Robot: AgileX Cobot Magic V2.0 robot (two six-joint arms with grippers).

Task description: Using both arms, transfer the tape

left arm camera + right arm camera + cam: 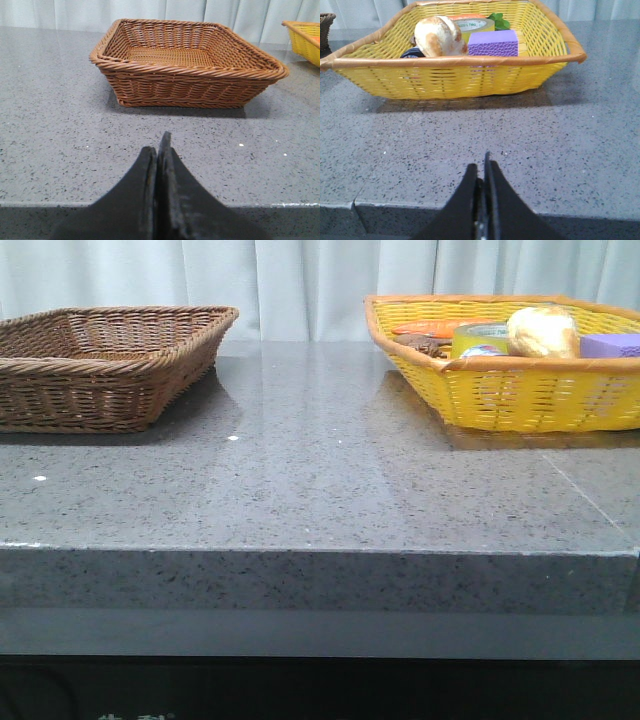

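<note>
The tape (pixel 480 339), a translucent yellow roll with a white core printed in green, lies in the yellow basket (pixel 520 390) at the table's right, partly hidden by a round bread-like lump (pixel 542 332). It also shows in the right wrist view (pixel 474 25), behind the lump (pixel 437 36). My left gripper (pixel 159 145) is shut and empty near the table's front edge, facing the brown basket (pixel 185 85). My right gripper (pixel 481 167) is shut and empty near the front edge, facing the yellow basket (pixel 450 80). Neither gripper shows in the front view.
The brown wicker basket (pixel 100 370) stands at the table's left and holds nothing. In the yellow basket there are also a purple block (pixel 493 43), an orange item (pixel 440 328), a dark item (pixel 425 344) and green leaves (pixel 499 21). A grey curtain hangs behind.
</note>
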